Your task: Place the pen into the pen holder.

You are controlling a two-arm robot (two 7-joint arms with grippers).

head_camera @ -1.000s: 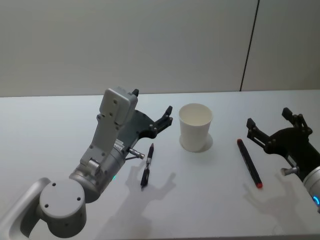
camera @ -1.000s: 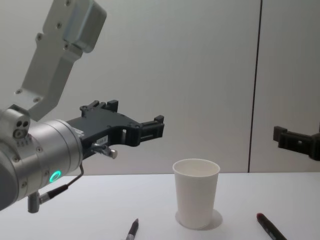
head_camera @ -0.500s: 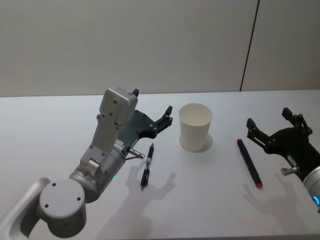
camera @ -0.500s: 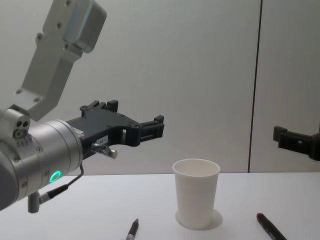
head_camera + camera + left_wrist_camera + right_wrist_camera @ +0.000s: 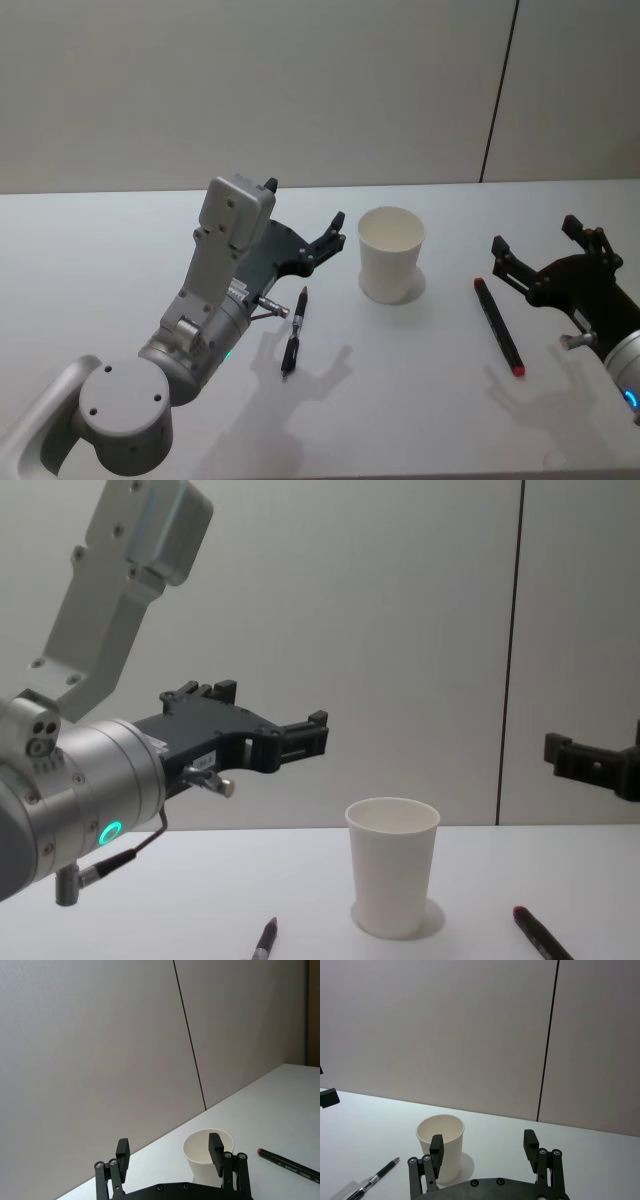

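left arm (image 5: 90, 780): silver-grey, green ring light, thin cable | left claw (image 5: 169, 1145), right claw (image 5: 483, 1140): black, screwed

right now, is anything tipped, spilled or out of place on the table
Nothing stands out. The cup stands upright and empty; a black pen lies flat to its left, a red-tipped pen to its right. The left pincer and right pincer hang open above the table, holding nothing.
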